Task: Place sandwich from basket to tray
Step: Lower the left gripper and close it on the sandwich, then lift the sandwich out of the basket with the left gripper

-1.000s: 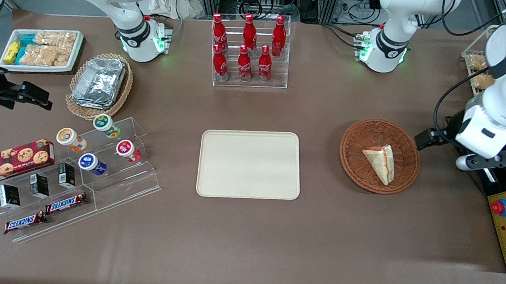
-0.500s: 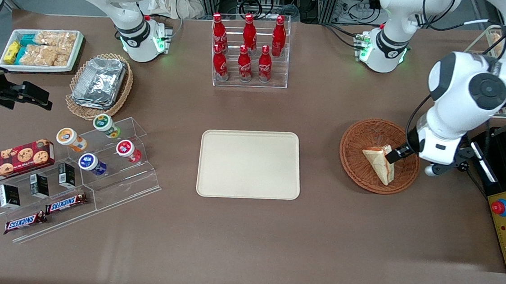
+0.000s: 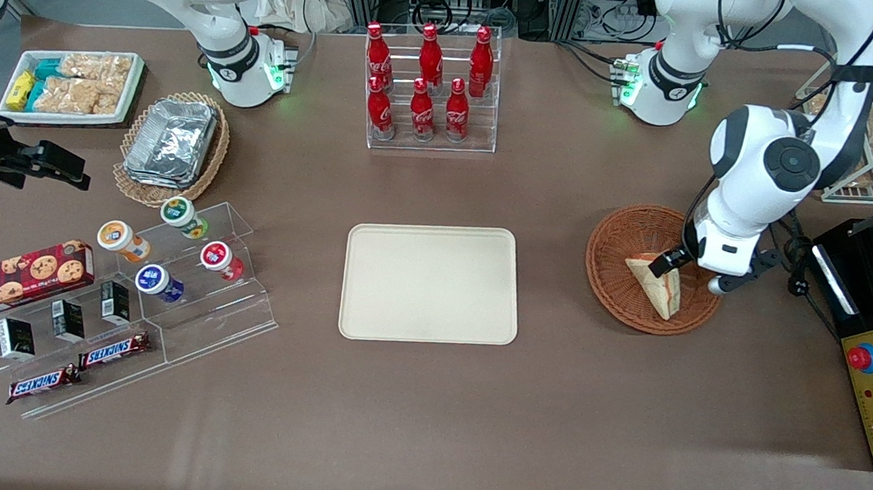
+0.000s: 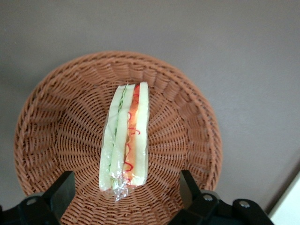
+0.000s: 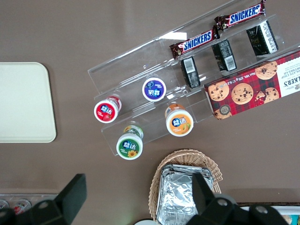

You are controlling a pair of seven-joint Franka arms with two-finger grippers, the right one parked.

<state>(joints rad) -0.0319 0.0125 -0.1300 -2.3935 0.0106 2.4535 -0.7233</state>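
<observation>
So your sandwich is sitting in the reddish-brown wicker basket, lying roughly across the middle of it, wrapped in clear film with the red and green filling edge showing nicely in the wrist view. Your gripper hangs right over the basket, above the sandwich's end that's farther from the front camera, and from the wrist camera you can see the two fingers spread wide with the sandwich's end sitting between them, not touching either one. Nothing's gripped. The basket sits toward the working arm's end of the table, and the cream tray is mid-table, well apart from it, lying flat with nothing on it. Farther from the camera than the tray you've got the clear rack of red cola bottles. Over toward the parked arm's end there's the tan basket with foil packets, the white tray of snack packets, the acrylic stand with little cups, the cookie box and the Snickers bars.
</observation>
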